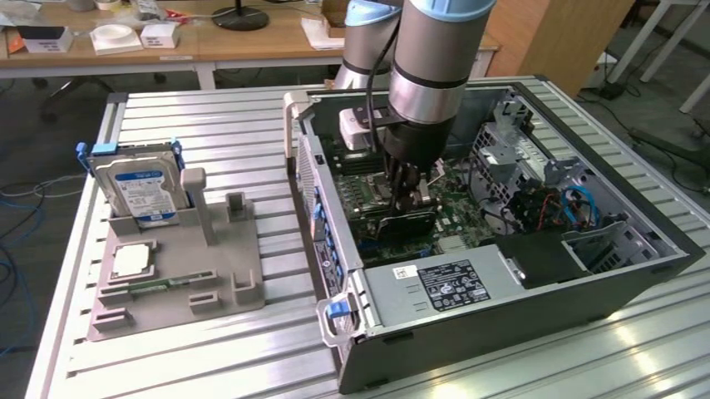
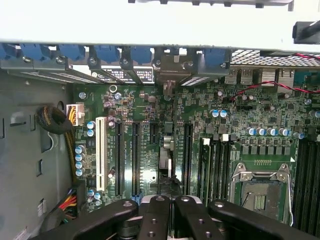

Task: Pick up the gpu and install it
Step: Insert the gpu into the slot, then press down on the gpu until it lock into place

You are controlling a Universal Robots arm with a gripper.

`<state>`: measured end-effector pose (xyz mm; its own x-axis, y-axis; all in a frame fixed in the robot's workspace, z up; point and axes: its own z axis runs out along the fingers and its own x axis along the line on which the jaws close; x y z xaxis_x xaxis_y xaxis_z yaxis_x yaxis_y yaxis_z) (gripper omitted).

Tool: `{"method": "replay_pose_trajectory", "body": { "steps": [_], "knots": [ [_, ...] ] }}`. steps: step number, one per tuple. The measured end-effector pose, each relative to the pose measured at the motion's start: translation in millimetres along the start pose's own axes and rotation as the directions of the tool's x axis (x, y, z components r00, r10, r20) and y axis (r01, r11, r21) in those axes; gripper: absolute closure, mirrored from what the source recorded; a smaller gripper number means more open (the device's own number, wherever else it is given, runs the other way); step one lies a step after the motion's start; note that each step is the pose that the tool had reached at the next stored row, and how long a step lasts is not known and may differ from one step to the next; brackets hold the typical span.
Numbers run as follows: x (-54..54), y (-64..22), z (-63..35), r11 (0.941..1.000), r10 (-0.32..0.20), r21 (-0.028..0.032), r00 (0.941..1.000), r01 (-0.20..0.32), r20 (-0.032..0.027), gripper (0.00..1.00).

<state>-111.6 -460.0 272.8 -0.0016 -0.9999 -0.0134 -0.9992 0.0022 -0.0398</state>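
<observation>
Inside the open computer case [image 1: 621, 274] my gripper [image 1: 406, 193] reaches down over the green motherboard [image 1: 461, 212]. It is shut on the gpu [image 1: 401, 224], whose dark fan side faces the exterior view's front. In the wrist view the gpu [image 2: 165, 150] appears edge-on, running from my gripper [image 2: 169, 196] to its silver bracket [image 2: 173, 72] at the case's rear slot openings. The card stands upright along the motherboard [image 2: 235, 107], between two long black expansion slots [image 2: 135, 157]. Whether it sits in a slot I cannot tell.
A grey fixture [image 1: 222, 283] on the exterior view's left holds a hard drive [image 1: 139, 191], a processor chip [image 1: 131, 260] and a memory stick [image 1: 150, 285]. The power supply [image 1: 438, 283] lies near the case rear. An open processor socket [image 2: 260, 192], cables [image 2: 55, 120] and a white slot [image 2: 101, 155] surround the card.
</observation>
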Motion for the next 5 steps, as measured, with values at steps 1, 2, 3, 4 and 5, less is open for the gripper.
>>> {"method": "replay_pose_trajectory", "body": {
  "steps": [1, 2, 3, 4, 5],
  "knots": [
    [0.0, 0.0, 0.0, 1.0, 0.0, 0.0, 1.0, 0.0, 0.0, 0.9],
    [0.0, 0.0, 0.0, 1.0, 0.0, 0.0001, 1.0, 0.0, 0.0, 0.9],
    [0.0, 0.0, 0.0, 1.0, 0.0, 0.0, 1.0, 0.0, 0.0, 0.9],
    [0.0, 0.0, 0.0, 1.0, 0.0, 0.0001, 1.0, 0.0, 0.0001, 0.9],
    [0.0, 0.0, 0.0, 1.0, 0.0, 0.0001, 1.0, 0.0, 0.0001, 0.9]
  ]
}}
